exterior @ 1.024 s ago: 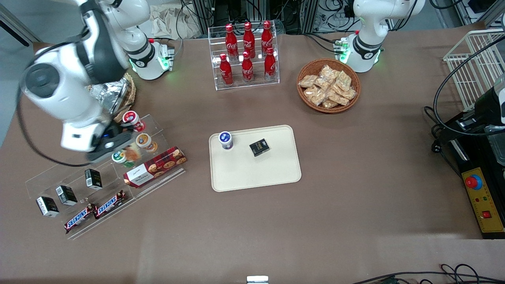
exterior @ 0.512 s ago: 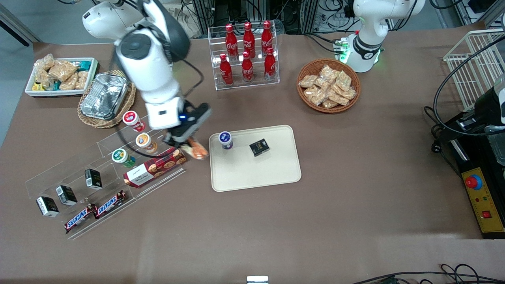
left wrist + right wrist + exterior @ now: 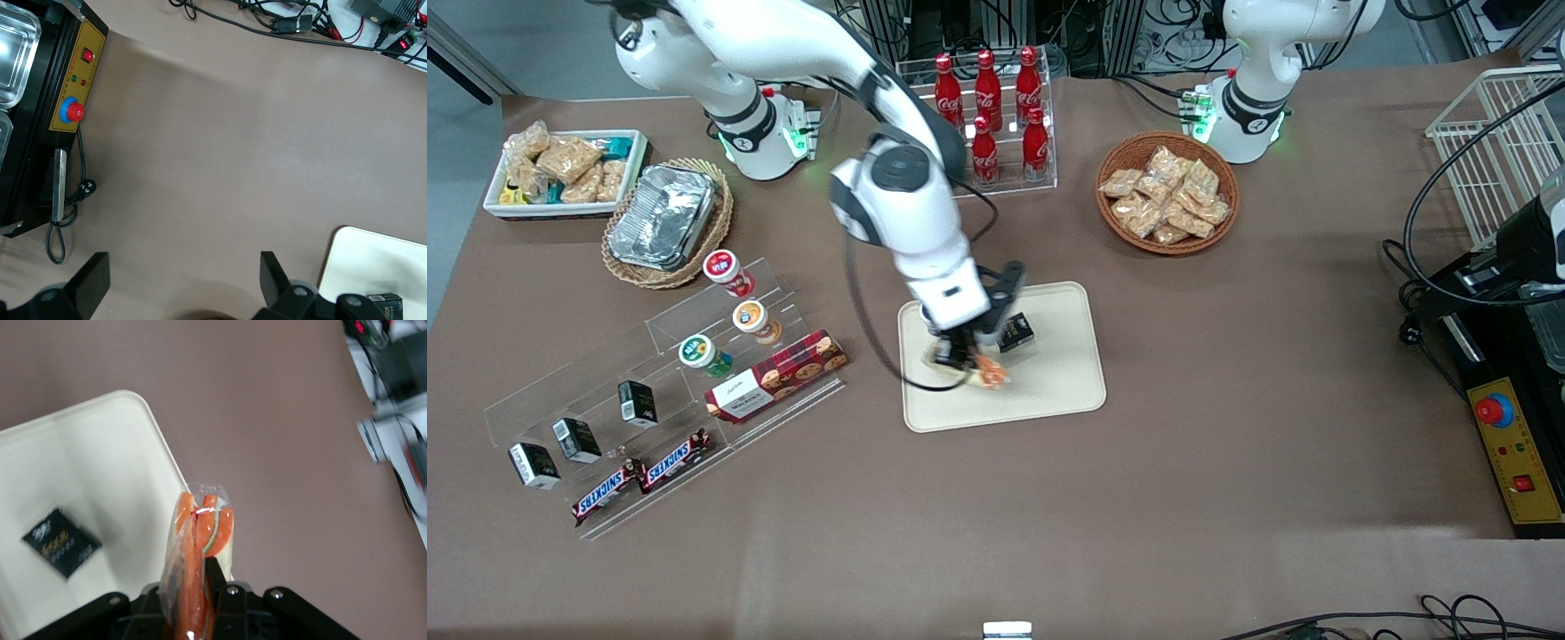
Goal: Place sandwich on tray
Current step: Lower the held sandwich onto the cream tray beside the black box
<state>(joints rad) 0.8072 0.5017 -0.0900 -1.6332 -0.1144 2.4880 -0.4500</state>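
Front view: your gripper (image 3: 967, 354) hangs over the tray (image 3: 1049, 396), clamped on the sandwich (image 3: 987, 372); the black box (image 3: 1014, 332) sits on the tray at the sandwich's one o'clock.

Right wrist view: you see the sandwich (image 3: 197, 553) pinched upright between the fingers, above the tray (image 3: 93, 467); the black box (image 3: 61, 542) lies on the tray at nine o'clock.

Left wrist view: you see a tray (image 3: 373, 263) corner.

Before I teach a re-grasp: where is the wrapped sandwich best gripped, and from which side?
Grip across its flat bread faces, coming from above, as the gripper does now, shut on the sandwich over the tray. The wedge is thin between those faces, so narrow fingers probably span it easily.
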